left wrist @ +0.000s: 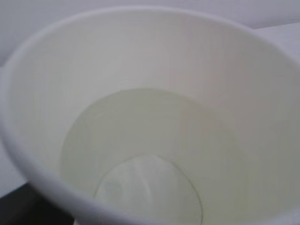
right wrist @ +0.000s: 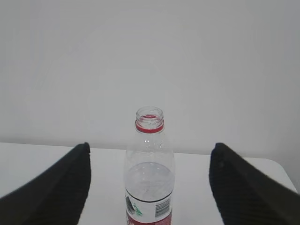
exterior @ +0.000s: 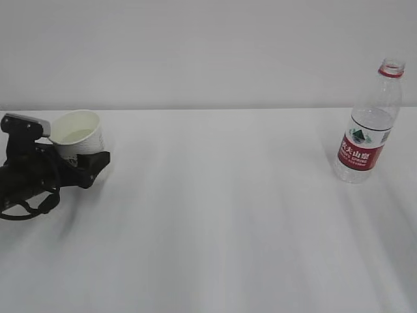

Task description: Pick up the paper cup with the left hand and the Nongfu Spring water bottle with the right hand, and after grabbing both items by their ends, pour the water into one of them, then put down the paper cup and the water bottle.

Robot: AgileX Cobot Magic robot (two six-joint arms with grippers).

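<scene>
The exterior camera faces the wall across the bench (exterior: 221, 215); the left wrist camera peers closely, somewhat blurred, into the cup (left wrist: 140, 117); the right faces the bottle (right wrist: 149, 173), shared with exterior.

Cup (exterior: 79, 135) stands near left edge of table (exterior: 215, 222), water (left wrist: 150, 159) in it, left gripper (exterior: 75, 163) around its base. Bottle (exterior: 369, 124) upright near right edge, toward the back, well apart from cup; right gripper (right wrist: 149, 187) before it, not touching

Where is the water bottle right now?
The water bottle stands upright on the white table at the far right of the exterior view, far from the paper cup. In the right wrist view it stands between the open right gripper fingers, untouched.
</scene>
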